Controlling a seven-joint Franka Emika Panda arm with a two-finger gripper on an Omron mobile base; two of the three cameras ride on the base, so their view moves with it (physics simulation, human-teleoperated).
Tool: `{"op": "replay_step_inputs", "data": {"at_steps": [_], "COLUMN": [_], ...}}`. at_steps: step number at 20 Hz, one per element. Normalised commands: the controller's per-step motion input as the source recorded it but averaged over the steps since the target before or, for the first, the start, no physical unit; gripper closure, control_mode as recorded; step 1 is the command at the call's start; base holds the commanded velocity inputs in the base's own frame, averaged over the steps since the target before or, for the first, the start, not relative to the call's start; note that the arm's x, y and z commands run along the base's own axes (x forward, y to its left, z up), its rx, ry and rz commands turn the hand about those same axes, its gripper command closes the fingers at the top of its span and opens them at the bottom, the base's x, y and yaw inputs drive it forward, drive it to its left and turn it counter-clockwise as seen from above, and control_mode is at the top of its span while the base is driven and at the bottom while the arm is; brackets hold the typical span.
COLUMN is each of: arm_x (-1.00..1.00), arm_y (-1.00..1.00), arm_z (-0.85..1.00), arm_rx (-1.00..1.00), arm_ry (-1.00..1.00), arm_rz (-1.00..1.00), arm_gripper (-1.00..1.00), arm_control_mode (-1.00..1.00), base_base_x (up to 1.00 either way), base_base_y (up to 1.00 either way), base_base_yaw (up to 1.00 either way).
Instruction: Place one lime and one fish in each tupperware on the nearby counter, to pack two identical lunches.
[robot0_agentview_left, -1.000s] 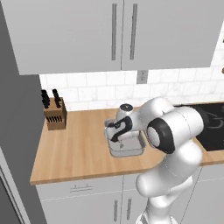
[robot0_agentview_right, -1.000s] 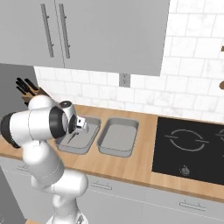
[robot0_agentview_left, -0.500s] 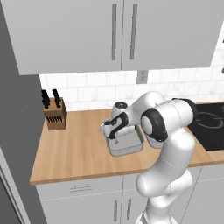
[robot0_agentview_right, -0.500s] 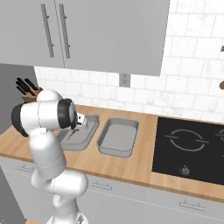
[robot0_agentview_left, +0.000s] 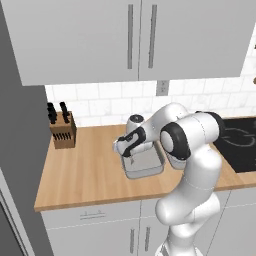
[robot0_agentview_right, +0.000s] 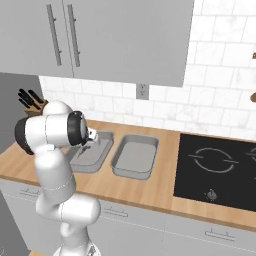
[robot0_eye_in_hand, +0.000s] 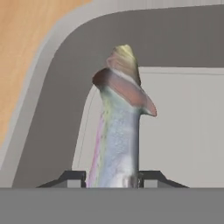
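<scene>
A knife block (robot0_agentview_left: 62, 131) stands far left; a black cooktop (robot0_agentview_right: 219, 170) lies right.

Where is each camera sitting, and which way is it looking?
Left base view: behind the arm on its left, looking forward and down at the counter, the knife block and the left tupperware; the white arm rises at lower right.
Right base view: behind on the right, facing the same counter, both tupperwares and the cooktop; the arm rises at lower left.
Hand view: on the hand, looking along the jaws at the fish between them, over the tupperware.
Both base views share the left tupperware.
</scene>
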Motion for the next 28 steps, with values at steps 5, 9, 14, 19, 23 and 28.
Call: {"op": "replay_step_inputs", "data": {"at_steps": [5,9,14,19,23,28], "arm_x": [0.00,-0.36,-0.62,-0.77,-0.89,-0.84], "arm_y": [0.00,0.00,0.00,-0.27,-0.55,-0.57], "arm_z": [0.01,0.36,0.72,0.74,0.74,0.63], "arm_rx": [0.00,0.00,0.00,0.02,0.04,0.01], "arm_ry": [0.00,-0.05,-0.12,-0.03,0.00,0.00], "arm_rz": [0.00,-0.01,-0.03,-0.03,0.00,0.00], "arm_gripper": [-1.00,-1.00,-1.00,-1.00,-1.00,-1.00], "arm_control_mode": [-1.00,-1.00,-1.00,-1.00,-1.00,-1.00], "base_base_x": [0.00,0.00,0.00,0.00,0.00,0.00], "base_base_y": [0.00,0.00,0.00,0.00,0.00,0.00], "base_base_yaw": [0.00,0.00,0.00,0.00,0.00,0.00]}}
